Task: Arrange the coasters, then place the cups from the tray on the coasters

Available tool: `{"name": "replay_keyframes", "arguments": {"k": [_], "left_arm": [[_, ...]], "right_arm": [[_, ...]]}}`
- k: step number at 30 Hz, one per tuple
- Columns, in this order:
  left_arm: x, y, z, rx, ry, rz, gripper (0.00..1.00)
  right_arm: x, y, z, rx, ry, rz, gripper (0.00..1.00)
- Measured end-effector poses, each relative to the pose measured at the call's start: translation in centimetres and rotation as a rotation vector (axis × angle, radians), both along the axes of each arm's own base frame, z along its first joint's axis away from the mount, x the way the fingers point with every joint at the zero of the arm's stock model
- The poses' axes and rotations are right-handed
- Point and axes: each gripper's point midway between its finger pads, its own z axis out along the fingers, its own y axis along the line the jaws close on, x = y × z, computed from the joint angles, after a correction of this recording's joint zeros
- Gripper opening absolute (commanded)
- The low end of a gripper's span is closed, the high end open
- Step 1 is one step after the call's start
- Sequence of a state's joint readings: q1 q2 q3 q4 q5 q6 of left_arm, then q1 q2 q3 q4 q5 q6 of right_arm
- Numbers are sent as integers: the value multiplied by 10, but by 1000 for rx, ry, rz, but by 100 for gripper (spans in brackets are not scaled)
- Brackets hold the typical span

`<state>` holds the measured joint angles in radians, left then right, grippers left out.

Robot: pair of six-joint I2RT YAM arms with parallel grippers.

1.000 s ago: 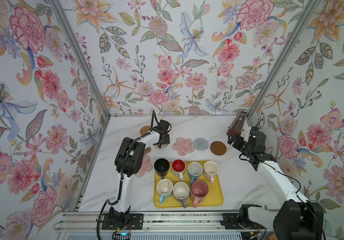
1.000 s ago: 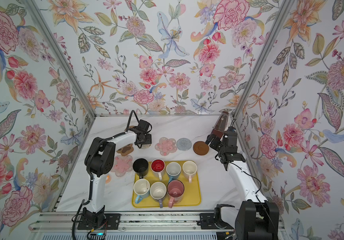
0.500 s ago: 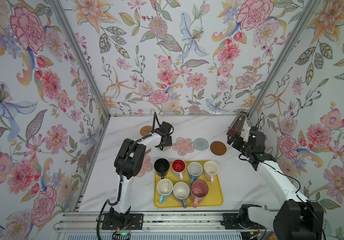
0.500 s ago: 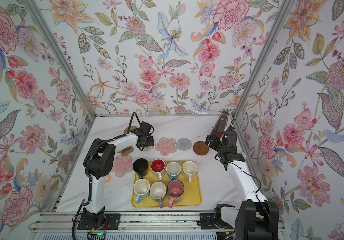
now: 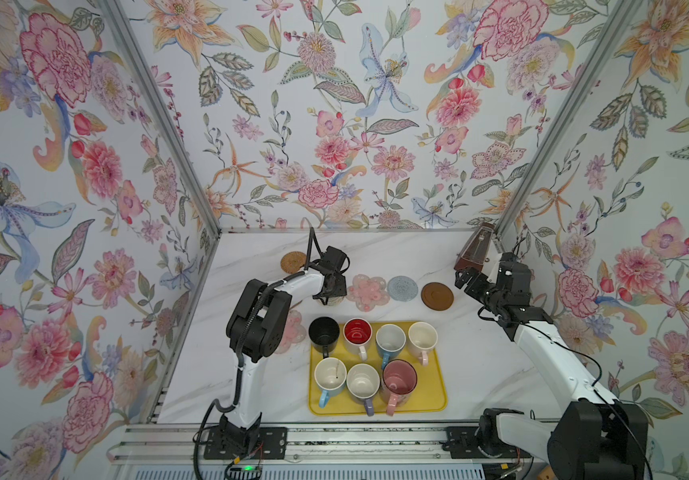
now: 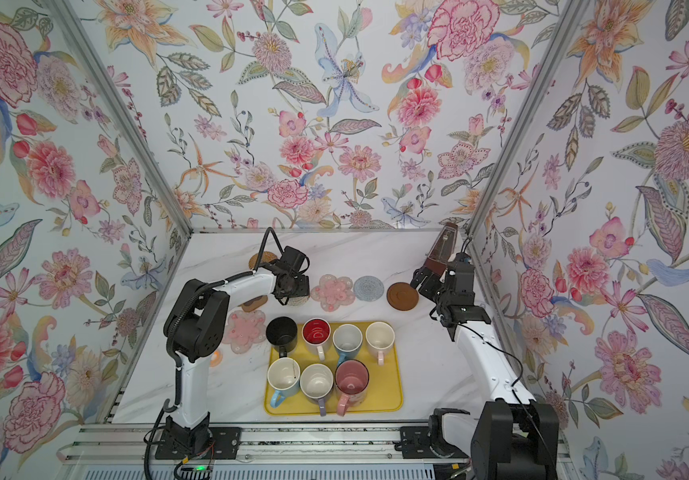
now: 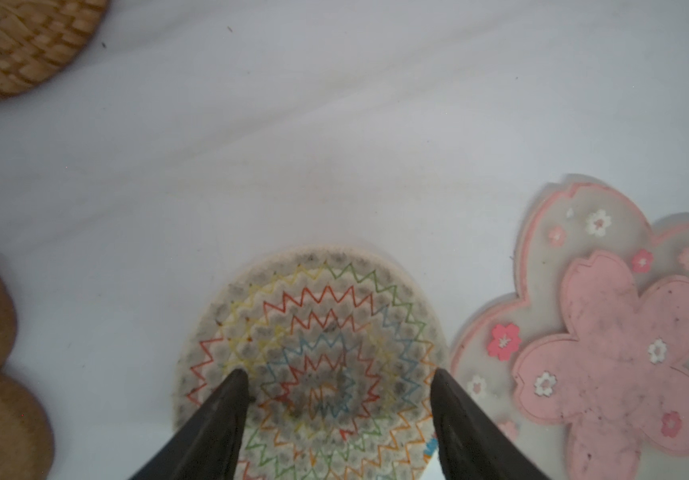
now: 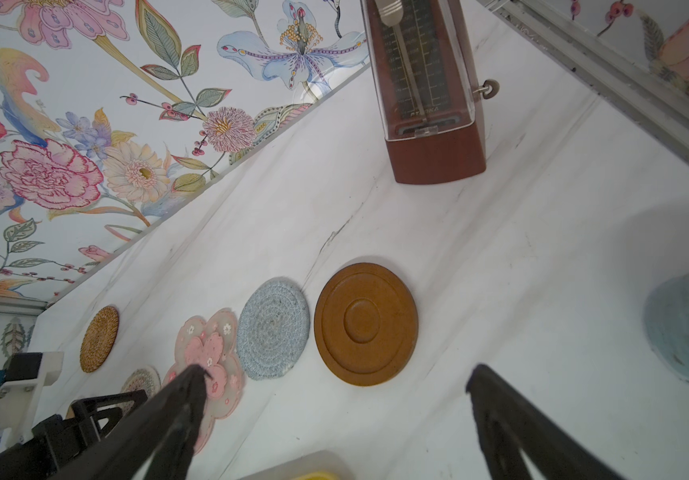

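Left wrist: left hand (image 7: pixel 338 376) above cream coaster (image 7: pixel 313 307).
Spread apart, nothing clamped; right hand (image 8: pixel 336 374) wide apart, empty.

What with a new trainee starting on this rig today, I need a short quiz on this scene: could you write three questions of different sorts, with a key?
1. True or false: the right claw is shut tight.
2. Which coaster lies under the open left claw?
A) tan woven round
B) cream round with zigzag stitching
C) brown paw shape
3. Fill the gap: in the row beyond the tray, the grey-blue round lies between the pink flower and the ____.

Key:
1. False; its jaws stand wide apart with nothing between them.
2. B.
3. dark brown disc.
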<state>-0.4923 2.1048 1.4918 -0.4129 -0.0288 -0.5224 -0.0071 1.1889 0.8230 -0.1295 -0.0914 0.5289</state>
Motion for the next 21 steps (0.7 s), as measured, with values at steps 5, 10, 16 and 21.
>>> {"name": "replay_keyframes", "arguments": {"k": [5,10,16,21], "left_arm": [[-3,2,17,4,-12,-1,77],[3,15,85,-14,-144,27,81],[-2,63,146,-53,-285,123,85],[-13,111,105,4,-203,210,86]], "right_arm": [[0,0,0,0,0,0,99],[0,1,0,2,0,3,99],[0,2,-1,4,2,7,99],[0,4,-1,4,3,13,99]]}}
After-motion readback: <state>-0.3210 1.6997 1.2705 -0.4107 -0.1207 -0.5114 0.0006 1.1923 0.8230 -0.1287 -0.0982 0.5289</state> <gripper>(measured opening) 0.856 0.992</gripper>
